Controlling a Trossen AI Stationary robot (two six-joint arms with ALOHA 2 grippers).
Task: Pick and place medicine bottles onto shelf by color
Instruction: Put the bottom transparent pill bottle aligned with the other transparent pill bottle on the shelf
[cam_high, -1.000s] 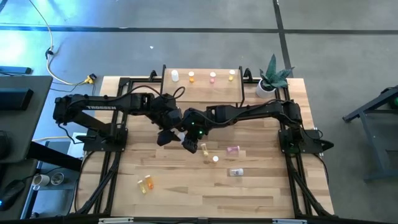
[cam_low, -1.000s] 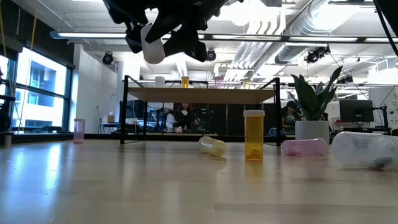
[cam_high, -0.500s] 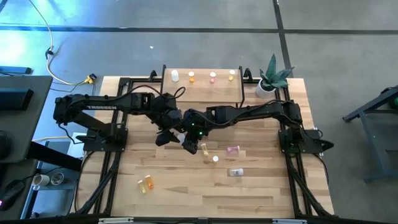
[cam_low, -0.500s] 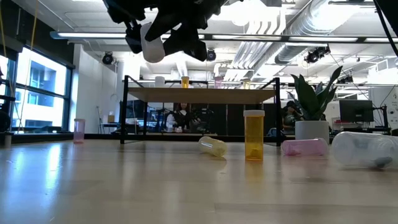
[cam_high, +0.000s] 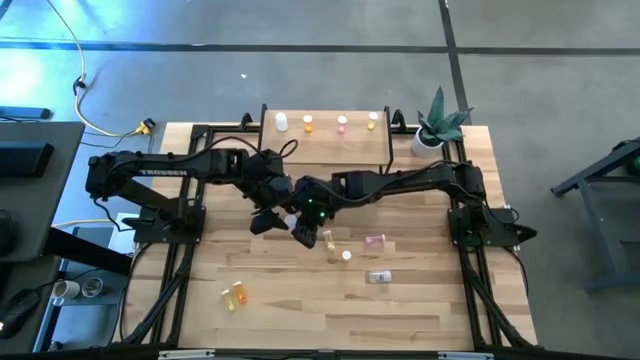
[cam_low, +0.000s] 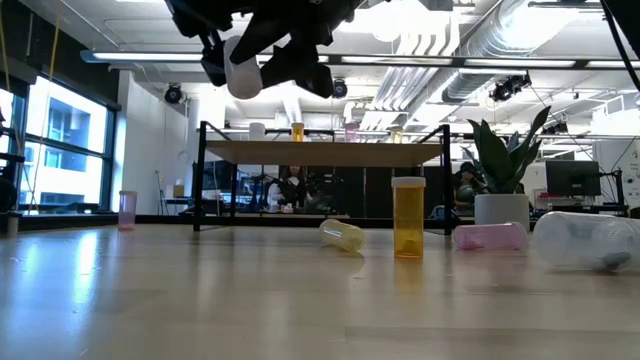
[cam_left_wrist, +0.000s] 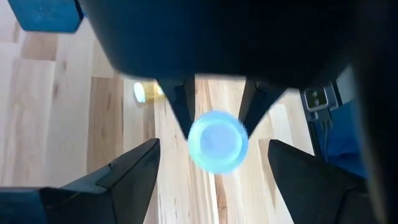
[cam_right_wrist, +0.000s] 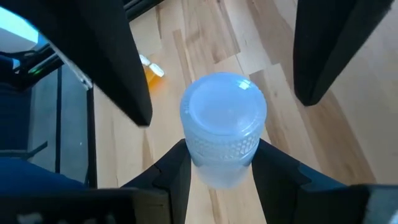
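Observation:
A clear bottle with a white cap (cam_right_wrist: 224, 124) hangs high over the table's middle, and it also shows in the low view (cam_low: 243, 75). My right gripper (cam_right_wrist: 221, 155) is shut on it. My left gripper (cam_left_wrist: 213, 158) is open; its fingers (cam_right_wrist: 93, 62) stand wide on either side of the bottle without touching it. Both grippers meet at the table's centre (cam_high: 290, 217). The shelf (cam_high: 325, 145) stands at the far edge with a white, an orange, a pink and a yellow bottle upright on its top board. My right gripper pinches the clear bottle's body (cam_right_wrist: 219, 173) just under the cap, between its two fingers. The cap end faces back toward my right wrist; the other round end (cam_left_wrist: 214, 140) faces my left wrist. The bottle is tilted and lifted clear of the table.
An orange bottle (cam_low: 408, 217) stands upright on the table. A yellow one (cam_low: 342, 235) lies on its side to the left of it, and a pink one (cam_low: 488, 237) and a clear one (cam_low: 585, 240) lie on their sides to the right. Two more bottles sit at the near left. A potted plant (cam_high: 440, 125) stands beside the shelf.

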